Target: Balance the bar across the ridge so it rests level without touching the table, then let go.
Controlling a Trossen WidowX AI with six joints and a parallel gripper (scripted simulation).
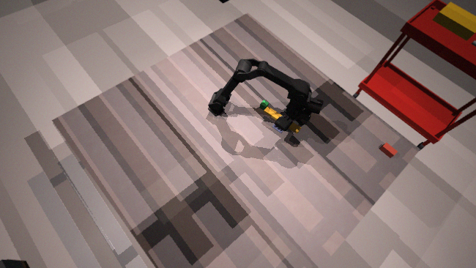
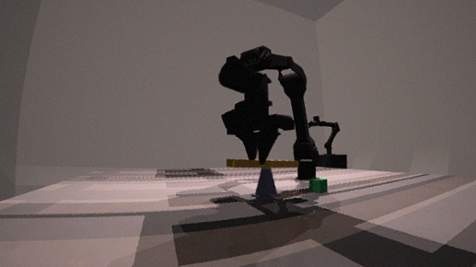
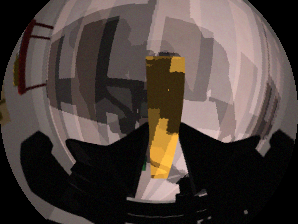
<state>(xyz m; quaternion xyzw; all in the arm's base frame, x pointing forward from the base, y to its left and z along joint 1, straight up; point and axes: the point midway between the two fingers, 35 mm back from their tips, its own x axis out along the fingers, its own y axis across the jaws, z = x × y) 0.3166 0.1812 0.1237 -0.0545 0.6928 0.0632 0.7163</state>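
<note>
A long yellow bar (image 1: 272, 111) (image 2: 242, 163) (image 3: 164, 125) lies roughly level on top of the blue wedge-shaped ridge (image 2: 266, 183) (image 1: 277, 128), clear of the table. My gripper (image 2: 258, 158) (image 1: 286, 121) is shut on the bar near its middle, right above the ridge's top edge. In the wrist view the bar runs away from me between the two dark fingers. A small green cube (image 1: 263, 104) (image 2: 318, 185) sits on the table by the bar's far end.
A small red block (image 1: 387, 149) lies on the table towards the right edge. A red cart (image 1: 414, 99) with a yellow box (image 1: 455, 19) stands beyond the table at the right. The arm's base (image 1: 217, 106) stands left of the bar.
</note>
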